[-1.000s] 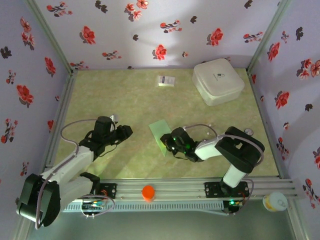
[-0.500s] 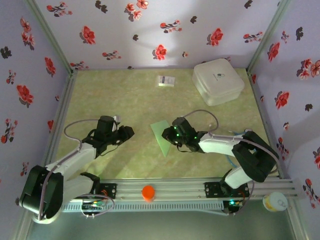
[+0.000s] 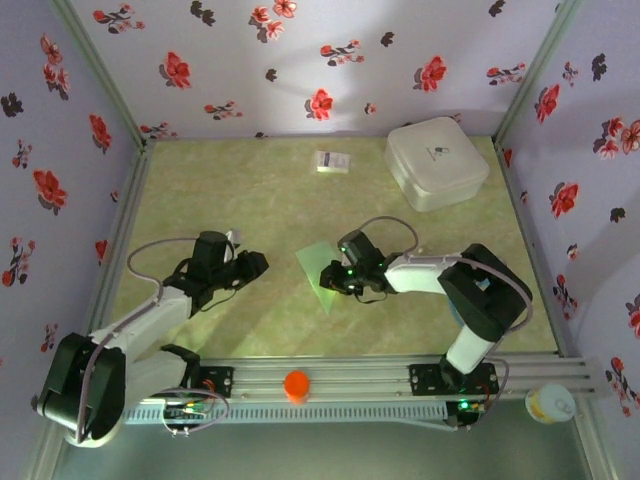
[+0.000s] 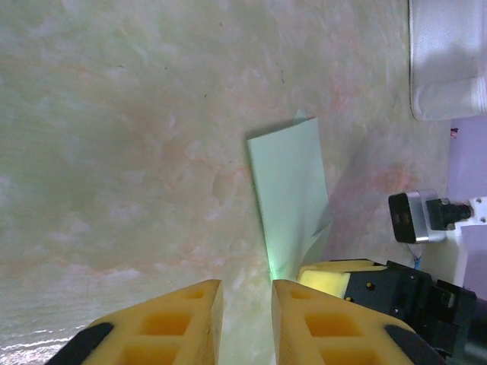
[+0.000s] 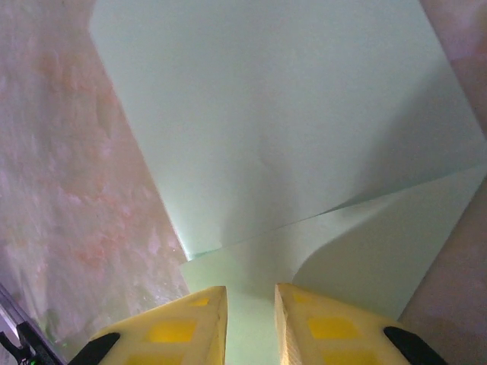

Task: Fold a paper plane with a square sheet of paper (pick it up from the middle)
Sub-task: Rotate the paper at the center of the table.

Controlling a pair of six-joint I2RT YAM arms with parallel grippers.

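While the square sheet of paper lies mid-worktop between the two arms, it's no plane yet. It reads as a narrow strip with one layer lapped over another and a flap curling up at the near end, so I'd call this a part-done fold. Nose folds and the centre crease look made; the wing folds look left to do. The right gripper is at that near end, fingers only a slit apart with green paper showing in the gap – can't tell if it's pinching the edge or just pressing it down. The left gripper is well apart to the left, held clear above bare worktop, fingers narrowly parted with nothing between them – not touching the sheet.
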